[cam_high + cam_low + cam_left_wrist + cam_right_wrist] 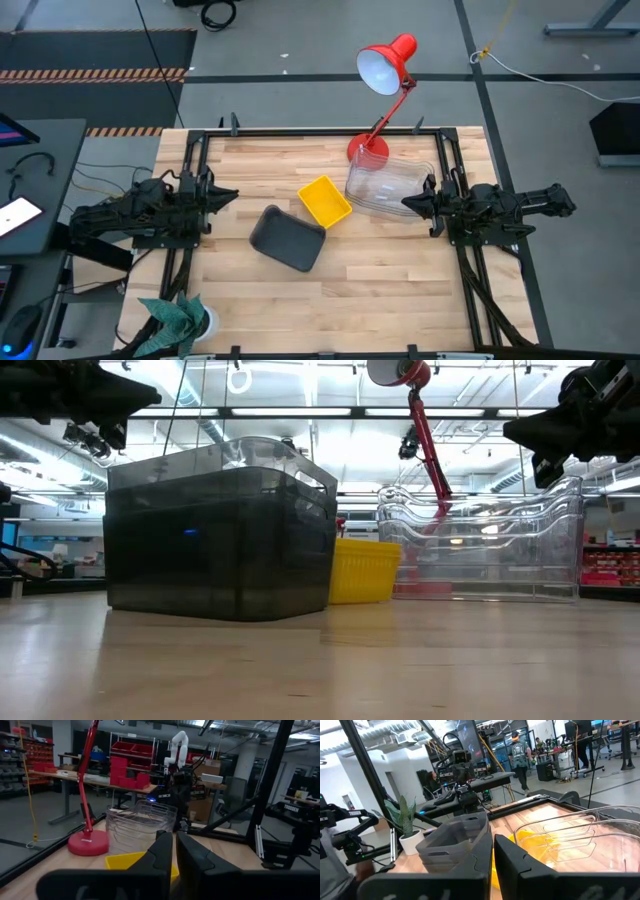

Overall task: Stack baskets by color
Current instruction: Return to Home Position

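Note:
Three nested stacks of baskets stand mid-table on their bottoms: smoky dark-grey baskets (287,238) nearest the front, small yellow baskets (324,200) in the middle, clear baskets (390,185) toward the far right. My left gripper (232,196) hovers level at the table's left, pointing toward the stacks, with its fingers shut and nothing between them. My right gripper (408,203) hovers level at the right, its shut tip just over the clear stack's right rim. In the low view it (515,430) hangs above the clear baskets (480,550), apart from them.
A red desk lamp (385,90) stands on its base (367,150) at the far edge, behind the clear stack. A potted plant (175,320) sits at the near left corner. Black frame rails (455,160) run along the table's sides. Bare wood (380,280) lies in front.

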